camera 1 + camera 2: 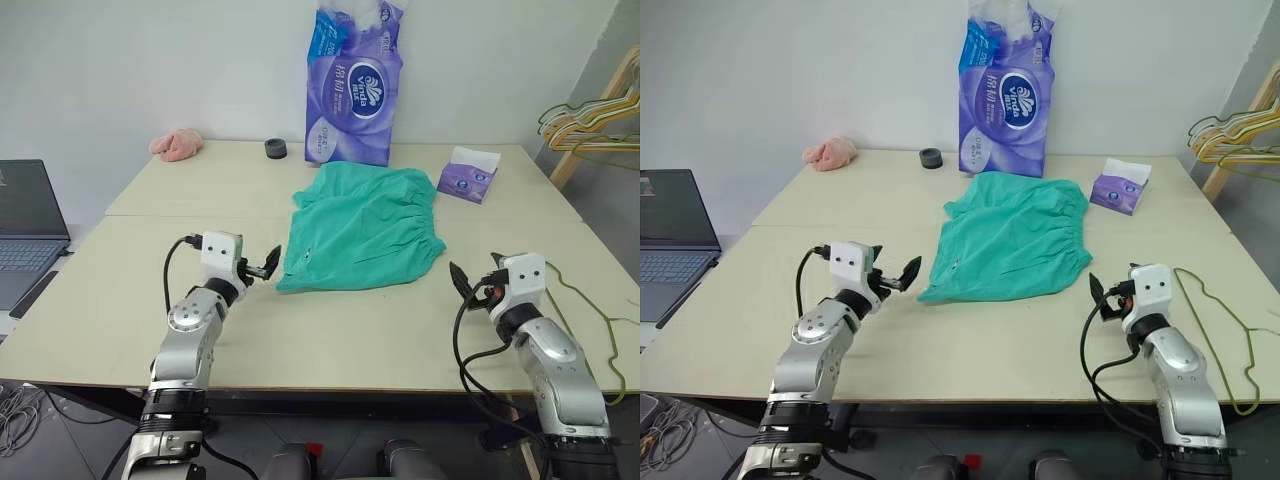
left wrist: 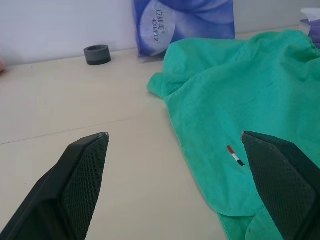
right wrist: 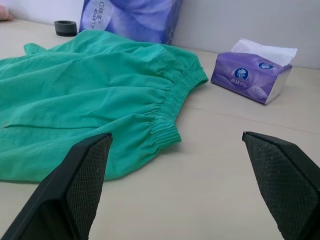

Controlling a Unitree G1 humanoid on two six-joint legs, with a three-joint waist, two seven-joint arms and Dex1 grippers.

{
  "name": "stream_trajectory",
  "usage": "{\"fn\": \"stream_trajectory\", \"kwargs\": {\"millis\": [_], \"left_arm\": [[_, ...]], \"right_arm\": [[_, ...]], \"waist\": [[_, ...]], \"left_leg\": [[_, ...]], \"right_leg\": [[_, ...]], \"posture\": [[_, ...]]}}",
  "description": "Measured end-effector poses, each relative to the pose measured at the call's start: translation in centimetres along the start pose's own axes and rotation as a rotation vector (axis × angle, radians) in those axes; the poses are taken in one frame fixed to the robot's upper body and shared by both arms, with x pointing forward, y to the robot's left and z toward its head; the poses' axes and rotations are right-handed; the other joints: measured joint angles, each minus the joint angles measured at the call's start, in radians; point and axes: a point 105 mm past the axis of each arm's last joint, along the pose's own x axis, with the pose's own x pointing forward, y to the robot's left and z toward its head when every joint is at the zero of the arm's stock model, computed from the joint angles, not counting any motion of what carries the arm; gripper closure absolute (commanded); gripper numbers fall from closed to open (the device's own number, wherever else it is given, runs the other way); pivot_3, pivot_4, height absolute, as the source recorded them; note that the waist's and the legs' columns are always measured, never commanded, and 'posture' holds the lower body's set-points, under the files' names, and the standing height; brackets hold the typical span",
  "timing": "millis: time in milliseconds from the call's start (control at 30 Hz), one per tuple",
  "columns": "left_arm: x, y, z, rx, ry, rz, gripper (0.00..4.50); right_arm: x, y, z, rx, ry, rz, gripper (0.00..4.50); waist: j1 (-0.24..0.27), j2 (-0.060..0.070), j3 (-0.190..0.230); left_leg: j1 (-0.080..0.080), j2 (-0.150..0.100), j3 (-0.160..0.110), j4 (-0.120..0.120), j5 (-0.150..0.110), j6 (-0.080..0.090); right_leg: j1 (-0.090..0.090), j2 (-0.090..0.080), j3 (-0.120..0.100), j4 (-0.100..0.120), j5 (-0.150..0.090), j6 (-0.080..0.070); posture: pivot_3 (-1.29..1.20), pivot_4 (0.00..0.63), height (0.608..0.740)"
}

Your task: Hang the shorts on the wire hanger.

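The teal-green shorts [image 1: 360,225] lie flat in the middle of the table [image 1: 350,330], elastic waistband toward the right. A thin olive-green wire hanger [image 1: 1226,308] lies on the table's right edge, beside my right arm. My left gripper [image 1: 265,265] hovers open just left of the shorts' near corner; in the left wrist view its fingers [image 2: 80,175] frame the shorts' hem [image 2: 235,125]. Off the shorts' waistband corner on the right, my right gripper [image 1: 465,280] is open and empty. The right wrist view shows the waistband [image 3: 170,107] ahead of it.
A purple tissue-roll pack [image 1: 355,85] stands behind the shorts, with a small tissue box [image 1: 467,175] to its right. A black ring [image 1: 276,148] and a pink fluffy cloth [image 1: 176,144] sit at the back left. A laptop [image 1: 25,225] is off the left edge, a bunch of hangers [image 1: 595,115] far right.
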Motion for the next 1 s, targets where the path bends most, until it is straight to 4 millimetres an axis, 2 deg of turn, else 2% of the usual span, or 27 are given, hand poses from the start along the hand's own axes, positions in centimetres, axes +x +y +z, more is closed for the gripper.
{"fn": "stream_trajectory", "kwargs": {"millis": [500,1000], "left_arm": [[-0.21,0.3,-0.31,0.013,0.017,0.019,0.0],[-0.52,-0.34,-0.41,-0.013,0.013,-0.034,0.0]], "right_arm": [[0.01,0.14,-0.19,0.001,0.006,0.016,0.06],[-0.12,0.18,-0.26,-0.008,0.011,0.035,0.06]], "waist": [[0.02,0.0,0.0],[0.019,0.0,0.0]], "left_leg": [[0.0,0.0,0.002,0.0,0.0,0.0],[0.0,0.001,0.004,0.0,0.0,0.0]], "right_leg": [[0.0,0.0,0.001,0.0,-0.001,0.0],[0.0,0.0,0.001,-0.001,-0.002,0.0]], "posture": [[0.05,0.028,0.74],[0.01,0.023,0.74]]}}
